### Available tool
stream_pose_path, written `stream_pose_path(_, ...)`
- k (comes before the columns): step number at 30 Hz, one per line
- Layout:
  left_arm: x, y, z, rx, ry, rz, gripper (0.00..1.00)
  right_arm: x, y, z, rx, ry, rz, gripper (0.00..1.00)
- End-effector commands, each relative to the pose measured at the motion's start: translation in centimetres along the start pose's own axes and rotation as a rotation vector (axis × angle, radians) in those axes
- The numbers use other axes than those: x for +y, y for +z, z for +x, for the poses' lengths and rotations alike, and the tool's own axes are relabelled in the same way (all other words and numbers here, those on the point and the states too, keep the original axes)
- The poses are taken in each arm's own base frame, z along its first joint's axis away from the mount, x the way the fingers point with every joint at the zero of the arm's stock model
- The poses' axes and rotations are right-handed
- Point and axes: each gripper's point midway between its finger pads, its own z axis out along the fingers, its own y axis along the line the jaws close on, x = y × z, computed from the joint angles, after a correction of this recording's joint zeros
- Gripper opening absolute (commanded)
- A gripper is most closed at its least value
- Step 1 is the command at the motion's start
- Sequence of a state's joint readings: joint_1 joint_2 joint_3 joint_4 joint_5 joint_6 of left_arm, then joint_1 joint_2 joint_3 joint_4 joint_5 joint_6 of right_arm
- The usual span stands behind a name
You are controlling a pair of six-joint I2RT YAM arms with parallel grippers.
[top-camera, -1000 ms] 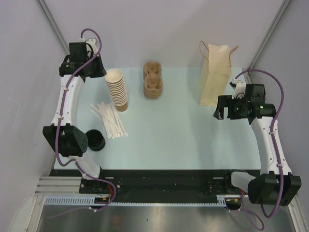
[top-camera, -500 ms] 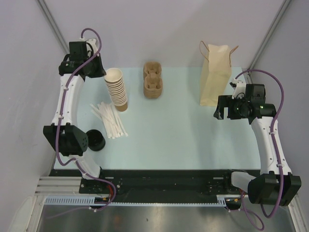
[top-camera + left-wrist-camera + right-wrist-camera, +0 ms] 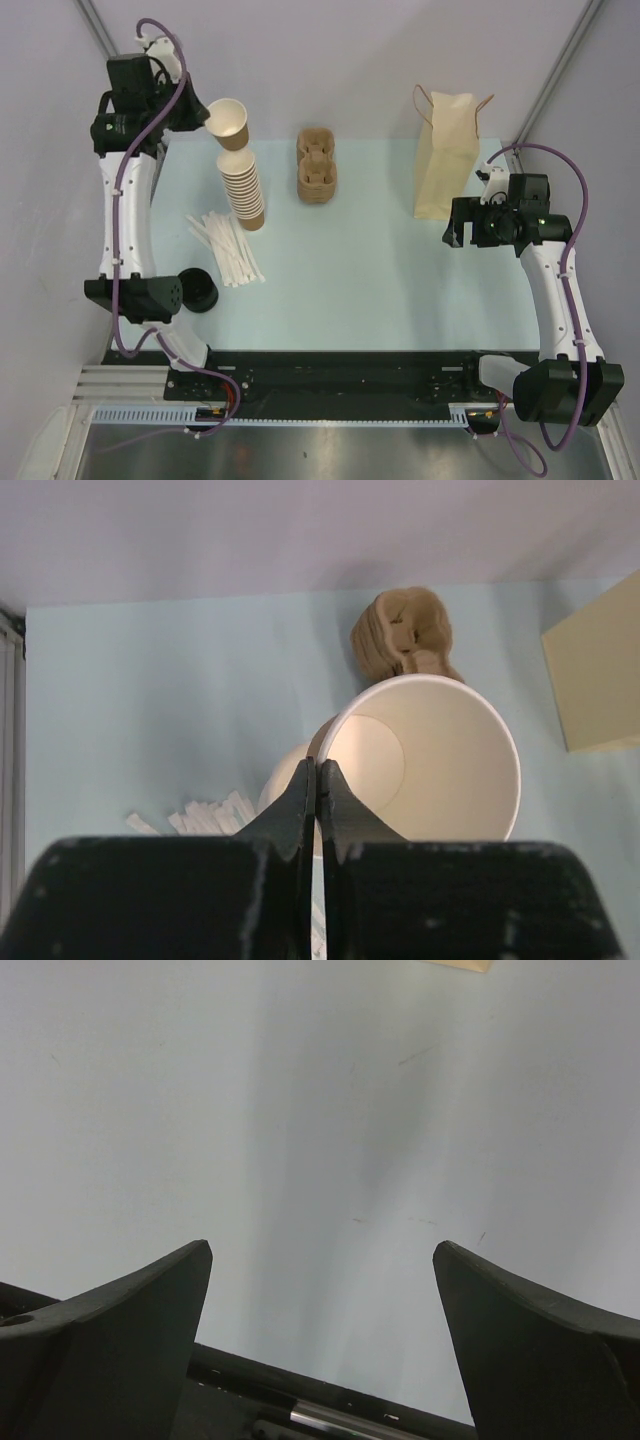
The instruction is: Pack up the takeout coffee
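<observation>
Pale blue counter [image 3: 350, 280] with grey walls all round. We see no finished takeout coffee anywhere, meaning no cup with a lid on. The nearest thing is a single cup [image 3: 229, 121], lidless and cream inside, held up in the upper left of the top view. It is tilted and sits just above the cup stack [image 3: 243, 190], clear of it. The left jaws are clamped on the single cup's rim; the left wrist view shows both fingers [image 3: 300, 810] pinched together on its near edge. The right jaws are wide apart and hold nothing, over bare counter at right centre of the top view, near the paper bag [image 3: 446, 155]. The black lids [image 3: 200, 290] lie at lower left beside the left arm [image 3: 125, 200], untouched. White straws [image 3: 228, 248] lie just right of them. The pulp carrier [image 3: 316, 165] sits at top centre with no cup in it. The bag stands upright at upper right; we cannot tell what is inside. We judge the task barely begun: one cup is separated, while lidding, seating in the carrier and bagging are left.
</observation>
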State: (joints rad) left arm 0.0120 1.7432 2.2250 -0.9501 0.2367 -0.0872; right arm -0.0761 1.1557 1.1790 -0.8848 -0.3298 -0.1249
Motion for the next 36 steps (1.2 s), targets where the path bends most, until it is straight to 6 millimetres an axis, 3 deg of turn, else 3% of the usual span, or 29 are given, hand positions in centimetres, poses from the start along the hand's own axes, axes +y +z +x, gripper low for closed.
stream_pose_path(1, -3.5, -5.8, -5.9, -0.205, 0.067, 0.107, 0.00, 0.2, -0.8, -1.9, -0.057, -0.016, -0.001, 1.00)
stream_pose_path(3, -5.3, -7.9, -6.6, -0.249, 0.105, 0.182, 0.00, 0.1, -0.8, -2.0, -0.062, -0.015, 0.000, 1.00)
stream_pose_path(4, -7.9, -8.3, -6.0, -0.240, 0.141, 0.262, 0.00, 0.2, -0.8, -2.2, -0.067, -0.018, 0.000, 1.00)
stream_pose_path(6, -10.2, -9.2, -4.2, -0.219, 0.251, 0.316, 0.00, 0.3, -0.8, -2.2, -0.069, -0.020, -0.006, 1.00)
stream_pose_path(7, -13.0, -9.5, -2.6, -0.197, 0.312, 0.376, 0.00, 0.4, -0.8, -2.1, -0.065, -0.018, -0.014, 1.00)
stream_pose_path(8, -13.9, -9.3, 0.1, -0.149, 0.386, 0.404, 0.00, 0.4, -0.8, -2.1, -0.065, -0.023, -0.017, 0.99)
stream_pose_path(9, -16.6, -9.6, 2.3, -0.121, 0.444, 0.472, 0.00, 0.6, -0.8, -2.1, -0.064, -0.026, -0.022, 0.99)
stream_pose_path(10, -17.6, -9.2, 3.9, -0.101, 0.478, 0.499, 0.00, 0.6, -0.8, -2.0, -0.064, -0.027, -0.025, 1.00)
stream_pose_path(11, -17.8, -7.6, 7.8, -0.013, 0.516, 0.517, 0.00, 0.7, -0.9, -2.0, -0.065, -0.031, -0.026, 1.00)
stream_pose_path(13, -20.1, -8.1, 11.2, 0.027, 0.580, 0.622, 0.00, 0.8, -0.9, -2.0, -0.061, -0.034, -0.030, 1.00)
stream_pose_path(14, -20.3, -7.3, 14.6, 0.098, 0.601, 0.667, 0.00, 0.9, -0.9, -1.9, -0.058, -0.039, -0.031, 1.00)
stream_pose_path(15, -21.5, -7.6, 15.8, 0.092, 0.634, 0.702, 0.02, 1.0, -0.9, -1.8, -0.055, -0.040, -0.036, 1.00)
stream_pose_path(19, -22.6, -5.9, 23.0, 0.206, 0.684, 0.745, 0.08, 1.2, -0.7, -1.6, -0.043, -0.046, -0.043, 1.00)
stream_pose_path(21, -23.1, -4.9, 24.6, 0.220, 0.677, 0.751, 0.07, 1.3, -0.6, -1.5, -0.037, -0.045, -0.053, 1.00)
stream_pose_path(22, -22.7, -4.1, 26.5, 0.264, 0.669, 0.745, 0.06, 1.4, -0.5, -1.4, -0.033, -0.047, -0.059, 1.00)
stream_pose_path(30, -23.3, -0.3, 30.2, 0.283, 0.612, 0.744, 0.03, 1.9, 0.0, -0.9, -0.002, -0.062, -0.075, 1.00)
stream_pose_path(36, -23.9, 0.9, 33.1, 0.337, 0.544, 0.784, 0.03, 2.1, 0.1, -0.8, 0.006, -0.065, -0.083, 0.99)
